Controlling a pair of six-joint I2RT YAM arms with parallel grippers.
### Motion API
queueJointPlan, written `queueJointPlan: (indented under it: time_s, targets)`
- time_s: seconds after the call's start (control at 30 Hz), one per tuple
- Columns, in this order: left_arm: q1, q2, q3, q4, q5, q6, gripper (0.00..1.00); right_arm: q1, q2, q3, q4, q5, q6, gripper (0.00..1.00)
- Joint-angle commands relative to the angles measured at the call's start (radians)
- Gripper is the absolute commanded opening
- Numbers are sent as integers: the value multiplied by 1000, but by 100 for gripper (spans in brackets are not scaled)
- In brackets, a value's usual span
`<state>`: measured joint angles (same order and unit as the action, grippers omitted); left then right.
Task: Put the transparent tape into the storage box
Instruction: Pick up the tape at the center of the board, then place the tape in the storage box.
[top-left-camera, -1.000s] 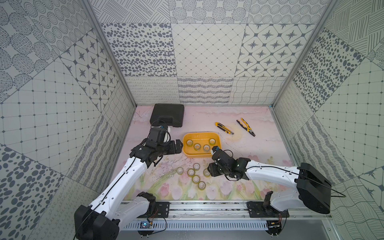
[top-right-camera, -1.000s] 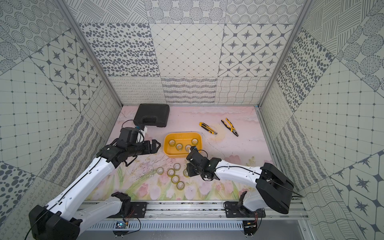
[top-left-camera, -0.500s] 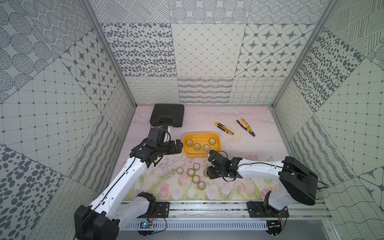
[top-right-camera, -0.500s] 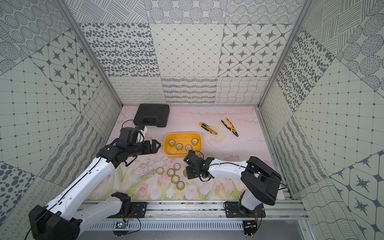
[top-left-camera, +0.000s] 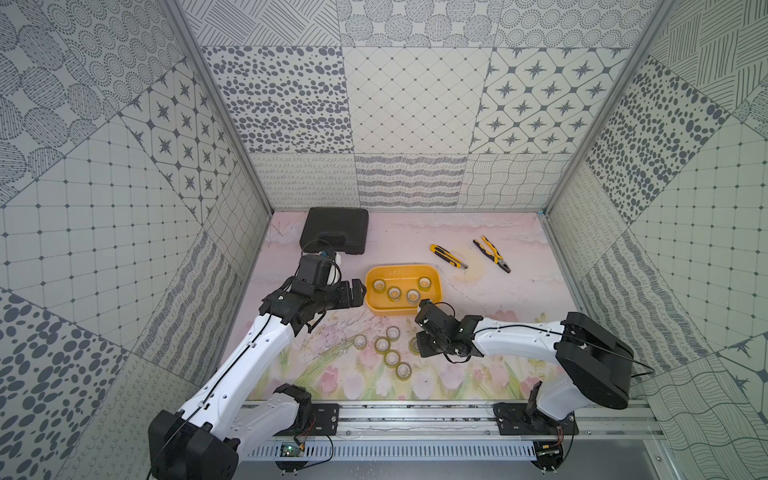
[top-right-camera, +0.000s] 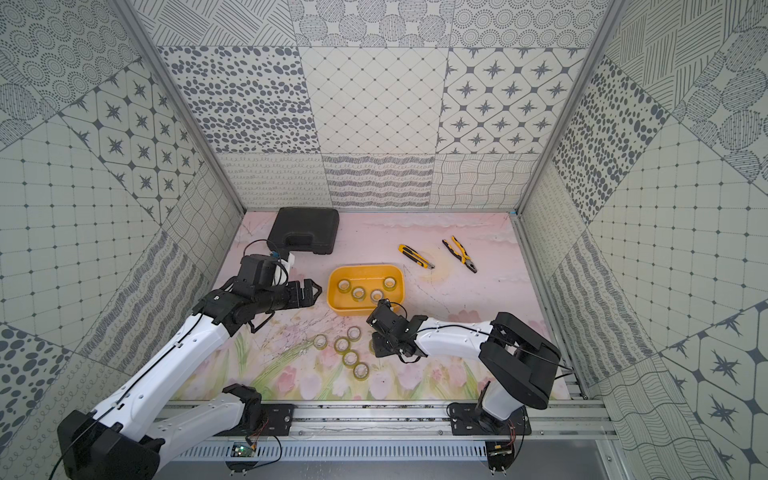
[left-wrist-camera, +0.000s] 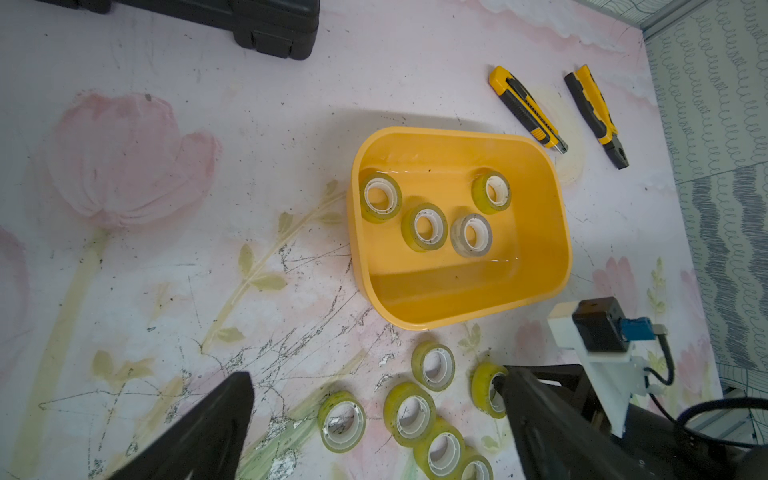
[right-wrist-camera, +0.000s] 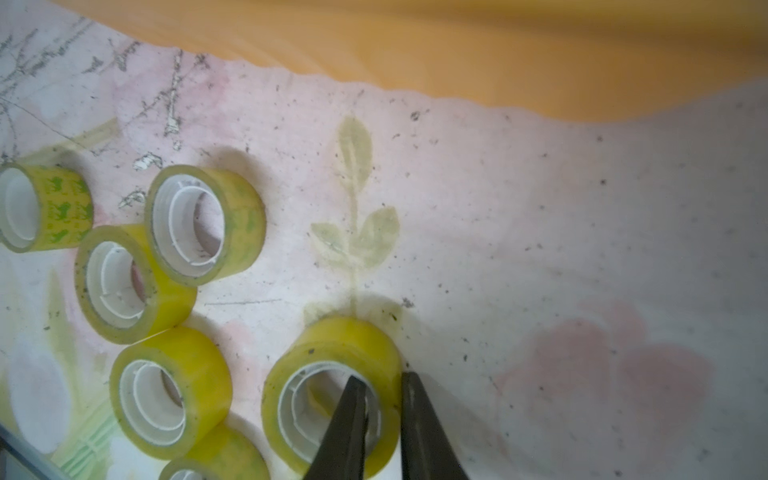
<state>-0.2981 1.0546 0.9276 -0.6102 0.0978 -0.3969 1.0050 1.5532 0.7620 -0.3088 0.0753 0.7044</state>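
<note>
Black tapered fingers (right-wrist-camera: 345, 415) of the right gripper (right-wrist-camera: 380, 384) are pinched together on the wall of one transparent tape roll (right-wrist-camera: 336, 340) — one finger is down inside the pale core and the other is against the yellow outer face. That roll appears to rest flat on the table (right-wrist-camera: 540, 249), hollow upward, close in front of the storage box (left-wrist-camera: 465, 286). It lies a little apart from five loose rolls (top-left-camera: 381, 344) clustered on the flowered surface toward the left arm's side. Four more rolls (left-wrist-camera: 424, 227) lie on the floor of the storage box, grouped toward its far half.

The left gripper (top-left-camera: 355, 291) hovers just beside the box's left end, its jaws spread wide with nothing between them.

Farther back a black case (top-left-camera: 334, 228) sits against the rear wall behind the left arm. A yellow-and-black utility knife (top-left-camera: 448, 255) and a pair of pliers (top-left-camera: 492, 254) lie side by side beyond the box's right corner — near each other, not touching.
</note>
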Motion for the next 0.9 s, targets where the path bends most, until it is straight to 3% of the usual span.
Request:
queueJointPlan:
  time_s: [0.0,0.47,0.67,0.87]
  targets:
    - [-4,-4,11,5,10,20,99,4,-59,-21,-26,41,-8,12]
    - [-4,-7,9,9,13,14,99,-69,-220,96,-138,55,-115,14]
    - [-3,-5,8,9,20,10,99,-158,-140,214,-145,12,-190,15]
    - [-3,-8,7,10,23,4,99,-236,37,367,-145,-32,-255,15]
